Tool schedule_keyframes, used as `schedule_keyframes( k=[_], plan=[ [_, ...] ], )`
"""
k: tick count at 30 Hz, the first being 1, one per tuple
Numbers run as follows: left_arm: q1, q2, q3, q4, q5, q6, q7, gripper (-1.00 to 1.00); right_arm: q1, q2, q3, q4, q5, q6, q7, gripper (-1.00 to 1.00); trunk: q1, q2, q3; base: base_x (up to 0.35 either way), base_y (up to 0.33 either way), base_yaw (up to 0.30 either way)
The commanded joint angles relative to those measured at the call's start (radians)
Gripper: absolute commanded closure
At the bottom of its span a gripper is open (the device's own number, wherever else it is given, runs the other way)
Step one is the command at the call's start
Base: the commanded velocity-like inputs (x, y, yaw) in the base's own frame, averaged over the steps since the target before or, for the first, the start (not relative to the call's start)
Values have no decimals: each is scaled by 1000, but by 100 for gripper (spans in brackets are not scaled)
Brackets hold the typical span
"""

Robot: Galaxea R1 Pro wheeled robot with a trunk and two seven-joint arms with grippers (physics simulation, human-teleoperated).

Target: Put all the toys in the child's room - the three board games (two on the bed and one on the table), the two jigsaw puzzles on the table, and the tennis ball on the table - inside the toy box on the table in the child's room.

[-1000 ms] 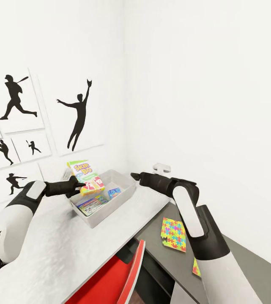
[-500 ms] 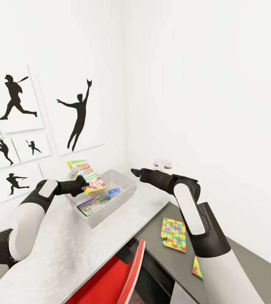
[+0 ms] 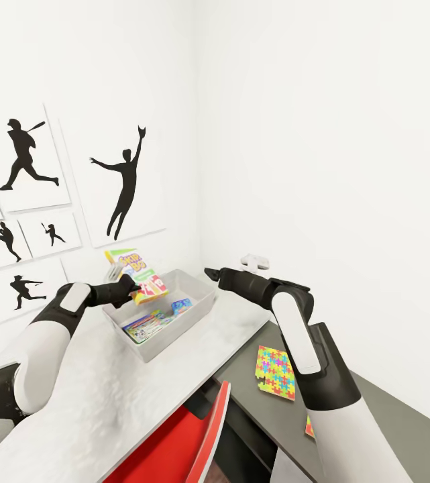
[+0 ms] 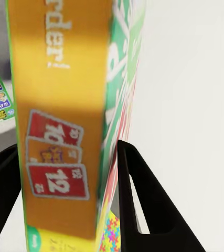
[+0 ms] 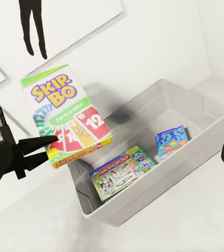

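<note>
A: Nearest, lower right of the head frame: jigsaw puzzle (image 3: 276, 372) flat on the dark desk (image 3: 389, 416), second puzzle (image 3: 310, 426) mostly hidden behind the right arm. Red chair back (image 3: 211, 439) at bottom centre.

B: Handling on those?

A: Thin sheets, likely light and a bit flexible. Hard to pinch flat; best taken by an overhanging edge, judging by the first one near the desk rim.

B: Next out?

A: Centre of frame: toy box (image 3: 198, 315) on the white desk (image 3: 107, 389). Two board games lying inside already, Monopoly box (image 5: 119, 173) and a small blue box (image 5: 172, 142).

B: Left pincer?

A: Left pincer (image 3: 131, 290) clamped on the Skip-Bo box (image 3: 139, 276) at its lower edge, fingers (image 4: 138, 199) either side of the thin side. Box held tilted above the far left rim of the toy box, not inside yet.

B: Grip risk?

A: Rigid card box, light, glossy. Edge grip probably lets it pivot or slip; lowering over the opening before letting go looks safer.

B: Right pincer?

A: Right pincer (image 3: 209, 272) past the toy box's right rim, holding nothing. Jaws spread or not: cannot tell.
</note>
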Motion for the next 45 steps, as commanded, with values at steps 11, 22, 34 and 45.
schedule_keyframes(
  k=[11, 22, 34, 45],
  plan=[
    [-1, -1, 5, 0, -6, 7, -9, 100, 0, 1, -1, -1, -10, 1, -12, -100, 1, -2, -1, 0, 0, -1],
    [-1, 13, 1, 0, -8, 30, -7, 100, 0, 0, 0, -2, -10, 1, -12, -100, 1, -2, 5, 0, 0, -108],
    [-2, 41, 0, 0, -12, 66, -7, 100, 0, 0, 2, -2, -7, 1, -12, -100, 1, -2, 5, 0, 0, -4],
    [-4, 101, -16, 0, -19, 184, -7, 100, 0, 3, 4, -3, -3, 1, -11, -100, 1, -2, 5, 0, 0, 0]
  ],
)
